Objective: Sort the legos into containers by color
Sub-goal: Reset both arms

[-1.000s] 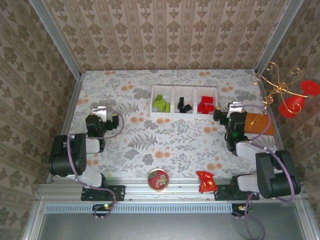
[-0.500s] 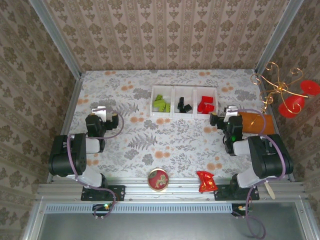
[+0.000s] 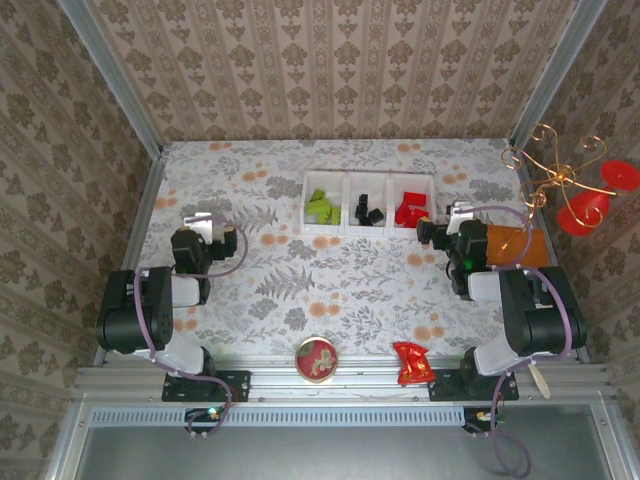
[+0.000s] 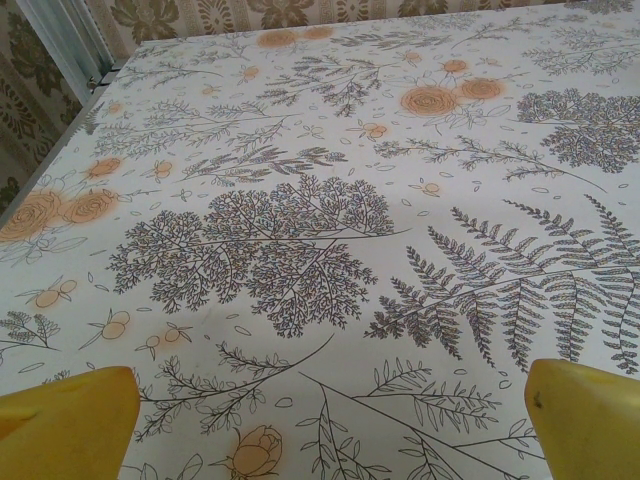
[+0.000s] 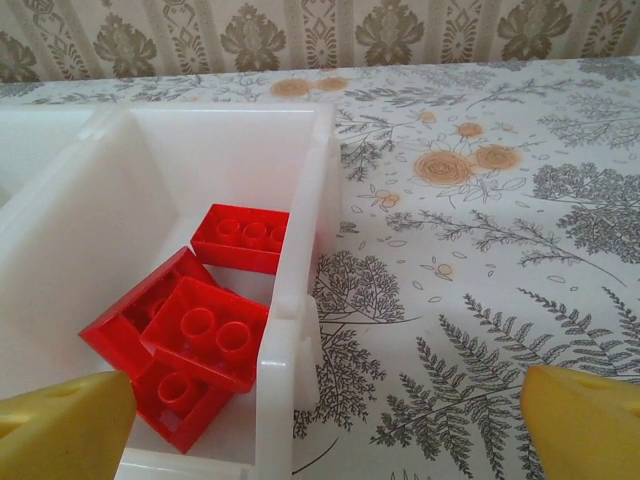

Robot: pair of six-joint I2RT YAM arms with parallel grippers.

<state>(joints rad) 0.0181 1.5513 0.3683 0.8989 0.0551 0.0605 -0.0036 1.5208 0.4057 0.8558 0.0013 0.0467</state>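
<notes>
**Three colours, three compartments: bricks lie sorted in the tray**

Three groups of legos are in front of you, each in its own square of the white tray (image 3: pixel 346 200) at the far middle of the table (image 3: pixel 300 285). From the top camera, the lime-green legos (image 3: pixel 320 207) fill the left compartment, the black legos (image 3: pixel 367 212) sit in the middle one, and the red legos (image 3: pixel 410 211) are in the right one.

Switch to your right wrist camera and the red legos (image 5: pixel 200 330) come up close. They are piled loosely against the near right corner, some overlapping, studs facing up. The tray wall (image 5: pixel 290 300) runs up the middle of that view.

Your right gripper (image 3: pixel 443 226) is just beside the tray's right end. On the wrist view the right gripper (image 5: pixel 320 425) has its yellow fingertips (image 5: pixel 60 425) spread wide. One is on the red compartment's side of the wall and the other over the cloth, and nothing is between them.

Your left gripper (image 3: pixel 205 222) sits well apart from the tray, out on the left half of the table. From its own camera the left gripper (image 4: pixel 325 425) also has its fingertips (image 4: pixel 65 420) spread wide over bare floral cloth, holding nothing.

Further out, a round red-topped tin (image 3: pixel 317 359) and a crumpled red wrapper (image 3: pixel 413 362) rest at the near edge. An orange board (image 3: pixel 520 248) lies by your right arm.
</notes>
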